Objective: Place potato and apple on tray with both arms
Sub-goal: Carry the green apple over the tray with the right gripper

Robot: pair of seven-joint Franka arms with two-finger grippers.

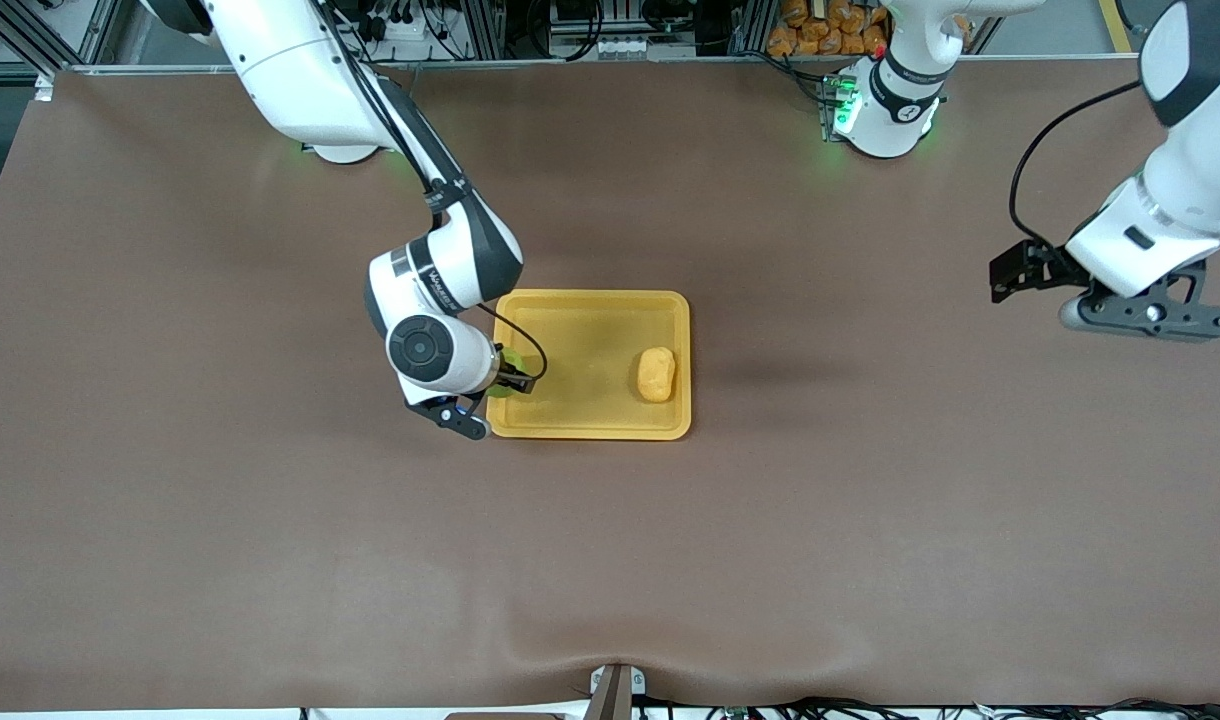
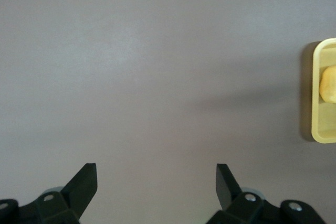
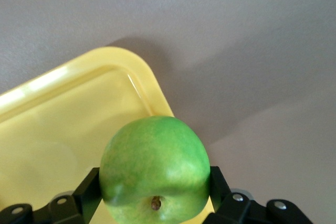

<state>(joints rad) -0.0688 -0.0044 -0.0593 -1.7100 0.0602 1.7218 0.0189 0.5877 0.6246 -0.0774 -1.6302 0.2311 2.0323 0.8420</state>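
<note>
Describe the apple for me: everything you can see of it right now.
The apple is round, bright green and smooth-skinned, with paler yellowish mottling and a dark stem dimple turned toward the right wrist camera. The right gripper is shut on it, one black finger pressed against each side. It is held over the yellow tray, at the tray's corner toward the right arm's end of the table. In the front view only a green sliver shows beside the wrist. Whether it touches the tray floor cannot be told.

Bench (image 1: 270, 500): brown matte surface. Directly on it: one yellow tray (image 1: 590, 312), near the middle, well clear of every edge and corner.
</note>
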